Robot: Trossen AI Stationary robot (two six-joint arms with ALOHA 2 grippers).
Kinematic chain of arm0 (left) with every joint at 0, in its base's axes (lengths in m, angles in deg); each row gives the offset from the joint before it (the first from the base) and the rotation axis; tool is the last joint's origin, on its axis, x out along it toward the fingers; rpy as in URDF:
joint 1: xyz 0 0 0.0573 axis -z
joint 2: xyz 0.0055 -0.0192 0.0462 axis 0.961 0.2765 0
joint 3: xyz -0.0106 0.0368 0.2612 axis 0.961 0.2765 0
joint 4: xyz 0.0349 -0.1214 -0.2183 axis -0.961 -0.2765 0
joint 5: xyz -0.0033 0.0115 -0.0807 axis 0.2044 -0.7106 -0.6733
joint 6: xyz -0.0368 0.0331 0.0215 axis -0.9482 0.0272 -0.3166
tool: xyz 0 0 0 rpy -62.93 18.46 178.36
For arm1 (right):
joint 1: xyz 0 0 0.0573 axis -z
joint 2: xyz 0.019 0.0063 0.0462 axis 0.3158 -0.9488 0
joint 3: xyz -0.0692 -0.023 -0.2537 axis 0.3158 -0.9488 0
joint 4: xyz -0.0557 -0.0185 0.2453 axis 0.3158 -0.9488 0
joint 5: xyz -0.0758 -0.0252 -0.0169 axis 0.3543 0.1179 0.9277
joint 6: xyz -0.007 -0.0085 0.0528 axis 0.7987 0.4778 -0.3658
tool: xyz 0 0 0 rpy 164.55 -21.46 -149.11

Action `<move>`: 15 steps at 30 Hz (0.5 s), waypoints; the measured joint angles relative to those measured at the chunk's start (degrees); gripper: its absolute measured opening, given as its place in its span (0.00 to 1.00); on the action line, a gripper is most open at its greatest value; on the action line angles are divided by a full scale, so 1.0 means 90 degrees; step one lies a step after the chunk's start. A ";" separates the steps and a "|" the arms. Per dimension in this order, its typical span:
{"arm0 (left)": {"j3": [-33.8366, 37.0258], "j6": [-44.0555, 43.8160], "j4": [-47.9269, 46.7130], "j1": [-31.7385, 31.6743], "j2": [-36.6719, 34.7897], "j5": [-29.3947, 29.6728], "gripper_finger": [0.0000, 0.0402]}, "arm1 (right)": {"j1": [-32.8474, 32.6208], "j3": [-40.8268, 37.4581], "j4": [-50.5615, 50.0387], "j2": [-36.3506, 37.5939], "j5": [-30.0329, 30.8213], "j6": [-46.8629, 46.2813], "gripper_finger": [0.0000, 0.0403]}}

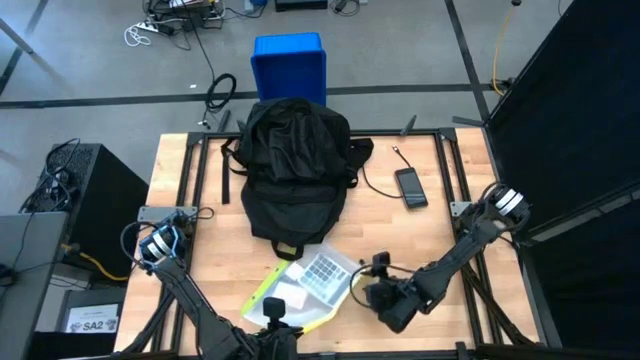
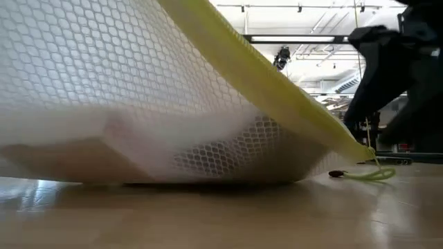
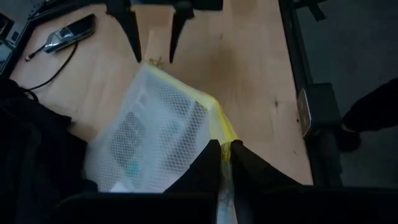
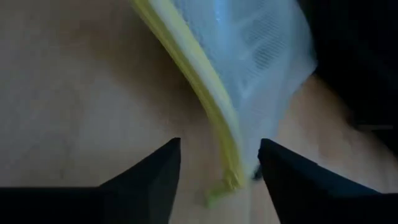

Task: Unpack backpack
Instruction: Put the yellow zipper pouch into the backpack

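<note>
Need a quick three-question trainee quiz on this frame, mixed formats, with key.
1. True or false: the white mesh pouch with yellow zipper edge lies on the wooden table, in front of the large black fabric backpack.
2. Which end effector is shut on the pouch's yellow edge? A) left B) right C) neither
3. Fill in: the right end effector has its fingers ____, straddling the pouch's zipper end.

Key: 1 true. 2 A: the left end effector pinches the edge. 3 open. Also present: black phone with cable, blue plastic bin.

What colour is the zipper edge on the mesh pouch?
Yellow-green, along the white mesh pouch; the zipper edge shows best in the right wrist view.
</note>
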 joint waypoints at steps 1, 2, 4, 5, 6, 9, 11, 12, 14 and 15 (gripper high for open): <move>0.0000 -0.0002 -0.0003 0.0000 0.0000 0.0000 0.00 | 0.0036 0.0000 0.0122 -0.0133 0.0007 0.0031 0.52; 0.0000 -0.0008 0.0000 -0.0002 0.0000 0.0000 0.00 | 0.0088 -0.0002 0.0212 -0.0264 0.0008 0.0029 0.54; 0.0000 -0.0040 0.0019 -0.0005 0.0000 0.0009 0.00 | 0.0221 -0.0002 0.0319 -0.0538 0.0020 -0.0020 0.56; 0.0000 -0.0038 0.0035 -0.0005 0.0000 0.0012 0.00 | 0.0285 0.0008 0.0381 -0.0622 0.0070 -0.0065 0.57; 0.0000 -0.0032 0.0039 -0.0004 0.0000 0.0011 0.00 | 0.0342 0.0016 0.0422 -0.0700 0.0102 -0.0131 0.57; -0.0074 -0.0026 -0.0039 -0.0005 0.0000 0.0056 0.00 | 0.0515 0.0050 0.0495 -0.0807 0.0163 -0.0179 0.48; -0.0196 -0.0029 -0.0183 -0.0005 0.0000 0.0090 0.00 | 0.0571 0.0141 0.0435 -0.0771 0.0134 0.0061 0.35; -0.0297 -0.0029 -0.0340 -0.0005 0.0000 0.0107 0.00 | 0.0600 0.0221 0.0335 -0.0747 0.0120 0.0259 0.27; -0.0603 -0.0050 -0.0807 -0.0005 0.0000 0.0177 0.00 | 0.0653 0.0458 0.0181 -0.0589 0.0080 0.0702 0.10; -0.0781 -0.0083 -0.1050 -0.0005 0.0000 0.0215 0.00 | 0.0678 0.0619 0.0122 -0.0469 0.0109 0.0903 0.05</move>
